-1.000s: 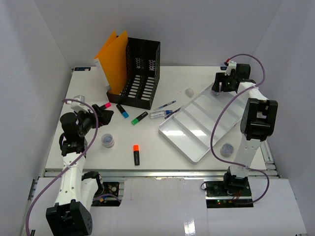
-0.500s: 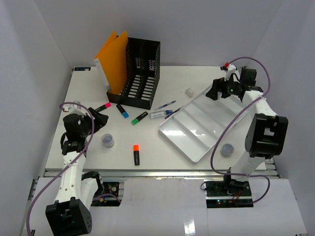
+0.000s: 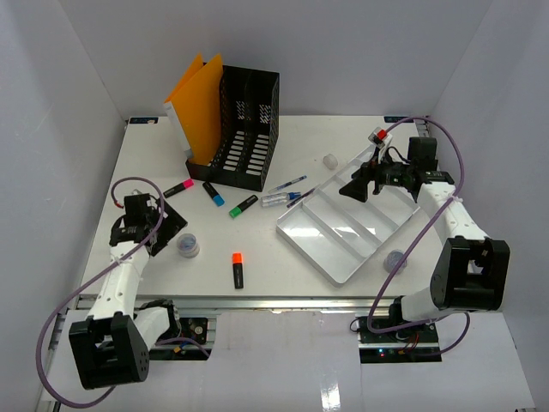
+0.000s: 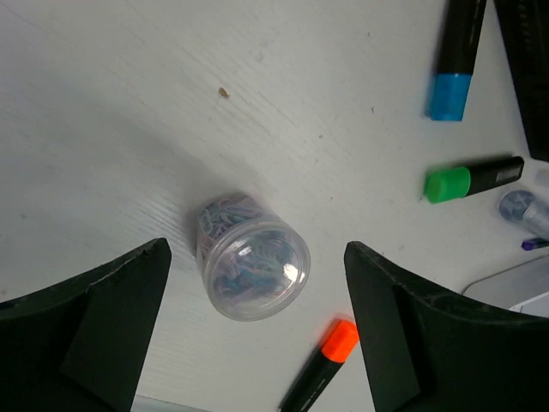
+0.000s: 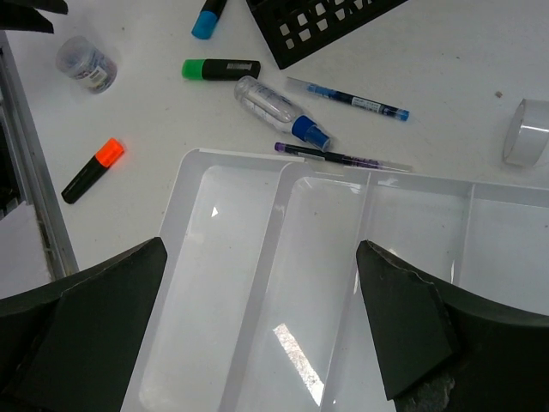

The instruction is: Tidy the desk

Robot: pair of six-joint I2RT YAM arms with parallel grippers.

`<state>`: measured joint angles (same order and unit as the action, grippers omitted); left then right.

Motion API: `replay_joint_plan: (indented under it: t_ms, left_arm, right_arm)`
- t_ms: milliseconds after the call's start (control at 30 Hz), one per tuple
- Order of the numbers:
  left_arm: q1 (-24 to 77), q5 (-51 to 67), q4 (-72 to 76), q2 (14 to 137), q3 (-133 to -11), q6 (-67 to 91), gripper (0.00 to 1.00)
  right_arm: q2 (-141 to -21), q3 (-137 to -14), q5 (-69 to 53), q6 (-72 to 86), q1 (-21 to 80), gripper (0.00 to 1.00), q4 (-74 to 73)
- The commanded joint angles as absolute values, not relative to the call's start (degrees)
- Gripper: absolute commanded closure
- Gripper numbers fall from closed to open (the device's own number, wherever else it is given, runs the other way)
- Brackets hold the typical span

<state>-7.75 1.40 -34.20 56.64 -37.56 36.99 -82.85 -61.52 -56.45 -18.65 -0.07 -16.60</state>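
Note:
The white desk (image 3: 343, 137) holds scattered items. A clear jar of coloured clips (image 3: 188, 246) stands near the left; in the left wrist view it (image 4: 251, 257) sits between my open fingers, untouched. My left gripper (image 3: 165, 228) (image 4: 256, 251) is open just above it. An orange highlighter (image 3: 238, 269) (image 4: 322, 365), a green one (image 3: 244, 205) (image 4: 472, 178), a blue one (image 3: 214, 194) and a pink one (image 3: 178, 186) lie around. My right gripper (image 3: 354, 190) (image 5: 262, 249) is open and empty over the white compartmented tray (image 3: 296, 233) (image 5: 232, 156).
A black file holder (image 3: 244, 124) with orange folders (image 3: 199, 99) stands at the back. A small bottle (image 3: 276, 199), a blue pen (image 3: 287, 184), a purple pen (image 3: 300, 198) and a tape roll (image 3: 329, 160) lie by the tray. A second jar (image 3: 395, 261) stands by the right arm's base. A metal rail (image 3: 274, 302) runs along the near edge.
My left gripper has swung down and nearer, to over the clip jar. My right gripper has moved from the back right corner leftward and forward, to over the tray.

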Motion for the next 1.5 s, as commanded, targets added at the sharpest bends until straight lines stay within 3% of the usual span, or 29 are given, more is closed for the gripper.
replay_joint_plan:
  t_ms: [0, 267, 500, 633, 667, 700, 833, 900, 1067, 1233, 1333, 1467]
  left_arm:
    - [-2.7, 1.2, -35.8, 59.6, -38.8, 36.5, 0.06]
    - [3.0, -3.9, -35.7, 67.4, -40.0, 37.4, 0.04]
    - [4.2, -7.5, -35.6, 68.3, -38.1, 38.4, 0.15]
    - [4.8, -6.9, -34.7, 68.4, -38.2, 38.2, 0.37]
    - [4.8, -6.6, -34.6, 68.2, -38.3, 38.2, 0.38]
    - [4.9, -6.3, -34.5, 67.9, -38.3, 38.1, 0.49]
    - [5.0, -3.4, -34.0, 66.5, -39.2, 37.5, 0.79]
    - [5.0, -0.4, -33.6, 65.5, -39.9, 37.2, 0.85]
    - [5.1, 23.0, -26.8, 62.7, -40.6, 35.1, 0.96]
    - [5.2, 48.5, -8.3, 61.4, -36.4, 36.4, 1.0]
    - [5.4, 58.1, 4.0, 62.7, -34.4, 40.1, 1.0]
    - [7.7, 63.5, 24.5, 63.9, -29.7, 49.2, 1.0]
  right_arm:
    - [-81.9, -61.4, -60.3, -18.7, -0.4, 0.02, -16.2]
    - [-81.6, -60.8, -60.9, -18.8, -0.4, 0.02, -15.9]
    - [-81.9, -60.6, -61.4, -18.7, -0.4, 0.02, -15.9]
    - [-82.1, -60.6, -61.5, -18.7, -0.3, 0.02, -16.0]
    - [-82.1, -60.6, -61.5, -18.7, -0.3, 0.02, -16.0]
    - [-82.2, -60.4, -61.6, -18.7, -0.3, 0.02, -15.9]
    - [-82.6, -60.6, -61.9, -20.5, 0.3, 0.02, -17.8]
    - [-82.8, -60.8, -63.0, -23.9, 2.6, 0.02, -20.4]
    - [-84.6, -63.4, -67.5, -54.4, 12.6, 0.02, -42.1]
    - [-81.5, -58.1, -64.3, -75.8, 23.4, 0.04, -43.8]
    - [-78.4, -54.9, -60.8, -74.2, 27.2, 0.08, -33.7]
    - [-76.7, -52.7, -55.3, -56.2, 32.4, 0.09, -13.8]
